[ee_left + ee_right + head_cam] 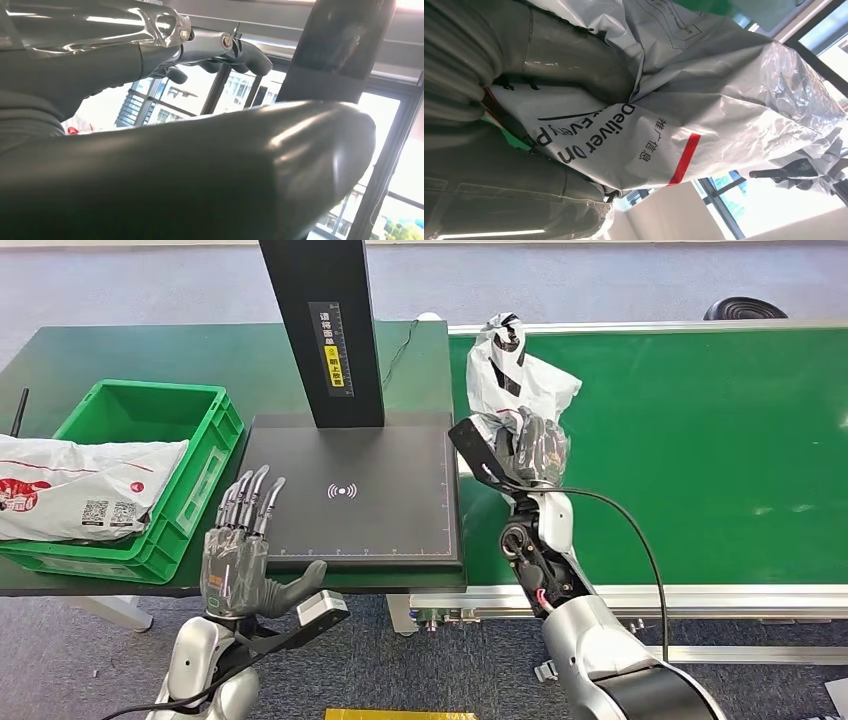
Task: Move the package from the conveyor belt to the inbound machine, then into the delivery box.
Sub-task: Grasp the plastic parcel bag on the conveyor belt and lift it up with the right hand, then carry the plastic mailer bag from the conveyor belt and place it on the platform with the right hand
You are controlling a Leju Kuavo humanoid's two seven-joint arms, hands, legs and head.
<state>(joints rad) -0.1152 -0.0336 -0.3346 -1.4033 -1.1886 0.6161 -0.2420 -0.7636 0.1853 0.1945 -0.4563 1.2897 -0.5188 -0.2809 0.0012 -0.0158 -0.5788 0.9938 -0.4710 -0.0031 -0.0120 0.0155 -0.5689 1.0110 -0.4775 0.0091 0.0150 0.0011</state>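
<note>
1. The right hand (535, 450) grips the package (515, 375), a crumpled white plastic mailer bag, holding it over the green conveyor belt (700, 440) near the belt's end beside the inbound machine (350, 490); the bag stands up above the hand.
2. In the right wrist view the fingers (569, 55) are closed around the package (704, 100). Black print on it reads "Deliver" and, below that, "On", with part of a further word hidden by the hand. Small Chinese characters sit beside a red stripe, too small to read with confidence.
3. The left hand (245, 550) hovers at the near left corner of the inbound machine's black platform, fingers (255, 500) spread apart and straight, holding nothing.
4. The platform bears a white wireless-signal symbol at its centre and ruler markings along its edges. Its black post (325, 330) carries a vertical strip with white Chinese characters, a scale and a yellow label, unreadable at this size.
5. The delivery box (150, 470), a green plastic crate, sits on the dark green worktop (90, 350) left of the machine. Another white mailer bag (80, 485) lies across it, showing red graphics and two QR codes.
</note>
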